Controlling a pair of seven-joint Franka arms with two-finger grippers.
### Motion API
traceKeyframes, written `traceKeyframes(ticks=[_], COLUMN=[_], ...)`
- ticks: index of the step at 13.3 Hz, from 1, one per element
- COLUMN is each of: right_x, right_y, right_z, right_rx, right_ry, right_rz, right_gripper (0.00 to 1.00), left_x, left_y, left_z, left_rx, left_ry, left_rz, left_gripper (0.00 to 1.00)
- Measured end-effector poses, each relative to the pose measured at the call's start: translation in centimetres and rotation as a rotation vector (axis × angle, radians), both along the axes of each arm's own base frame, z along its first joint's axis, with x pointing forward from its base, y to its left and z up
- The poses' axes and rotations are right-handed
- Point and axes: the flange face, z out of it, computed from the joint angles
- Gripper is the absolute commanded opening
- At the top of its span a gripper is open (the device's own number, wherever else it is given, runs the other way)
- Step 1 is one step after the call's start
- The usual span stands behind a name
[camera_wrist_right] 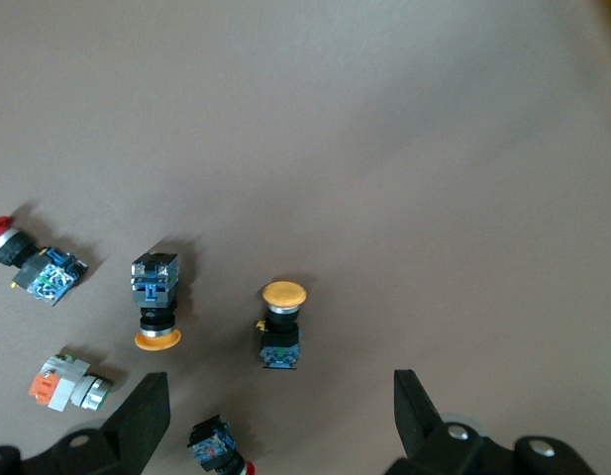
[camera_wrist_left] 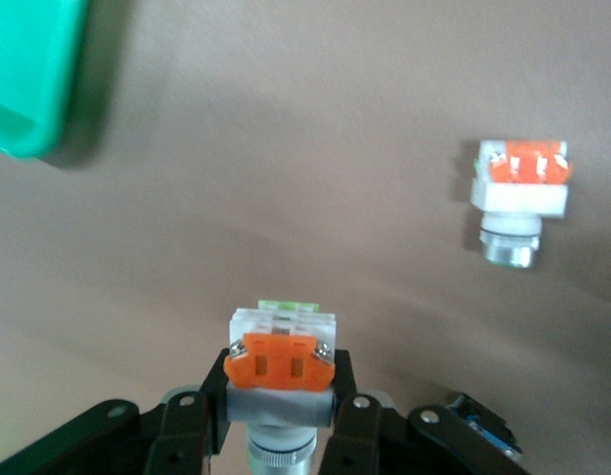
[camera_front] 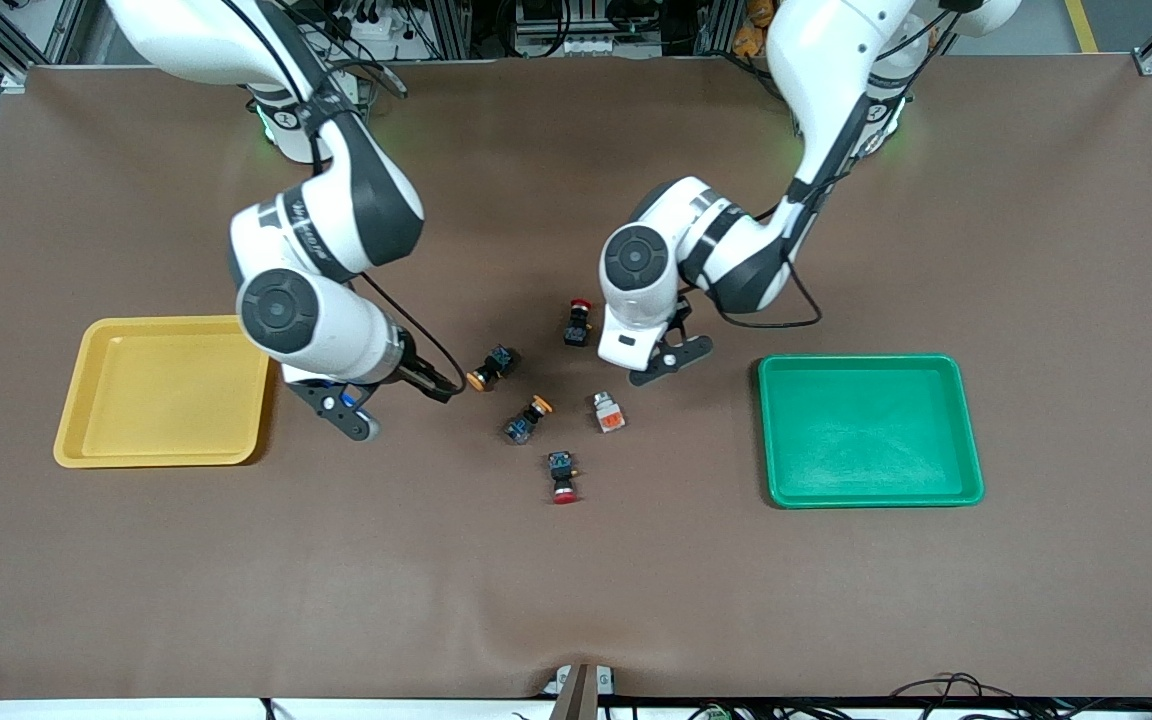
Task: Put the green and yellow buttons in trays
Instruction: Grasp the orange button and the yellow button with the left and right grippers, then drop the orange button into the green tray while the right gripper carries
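The left gripper (camera_wrist_left: 280,421) hung over the middle of the table (camera_front: 576,600), between the button cluster and the green tray (camera_front: 971,440), its jaws pinching a whitish-silver button (camera_wrist_left: 280,361) (orange patch facing the wrist camera). A 2nd whitish-silver button (camera_front: 608,413) lay on the table close by. The right gripper (camera_wrist_right: 280,411) hovered beside the yellow tray (camera_front: 71,420), jaws spread and holding nothing. 2 yellow-capped buttons (camera_front: 491,367) (camera_front: 528,418) lay side by side near the middle. 2 red-capped buttons (camera_front: 577,322) (camera_front: 563,476) sat at either end of the group. Both trays held no buttons.
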Motion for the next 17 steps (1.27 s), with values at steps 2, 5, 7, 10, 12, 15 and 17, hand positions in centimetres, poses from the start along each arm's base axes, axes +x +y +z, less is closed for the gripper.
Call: traceKeyframes(ticks=[2, 5, 7, 10, 12, 15, 17], right_x=[-0.8, -2.6, -3.3, -4.1, -4.7, -5.1, -5.2], right_y=[2.2, 5.2, 6.1, 6.2, 6.1, 6.0, 5.7], right_z=[-2.9, -7.3, -9.2, -12.0, -13.8, -15.2, -16.3], right_rx=[-0.002, -0.023, -0.033, -0.035, -0.033, -0.042, -0.048], right_ry=[-0.018, -0.009, 0.001, -0.013, -0.03, -0.023, -0.019], right_rz=[-0.002, -0.007, 0.003, 0.003, 0.001, 0.002, 0.0], right_gripper=[1.0, 1.0, 1.0, 1.0, 1.0, 0.98, 0.88], left_x=[3.0, 7.3, 9.2, 11.1, 12.2, 13.3, 13.8], left_y=[4.3, 12.2, 16.4, 22.0, 26.0, 31.6, 33.8], left_z=[2.5, 5.3, 5.8, 5.4, 4.9, 3.9, 2.6], left_rx=[-0.015, -0.038, -0.051, -0.068, -0.083, -0.102, -0.109], left_ry=[0.002, 0.014, 0.022, 0.041, 0.055, 0.076, 0.076], left_rz=[-0.033, -0.093, -0.119, -0.16, -0.193, -0.217, -0.205], left_gripper=[0.0, 0.0, 0.0, 0.0, 0.0, 0.0, 0.0])
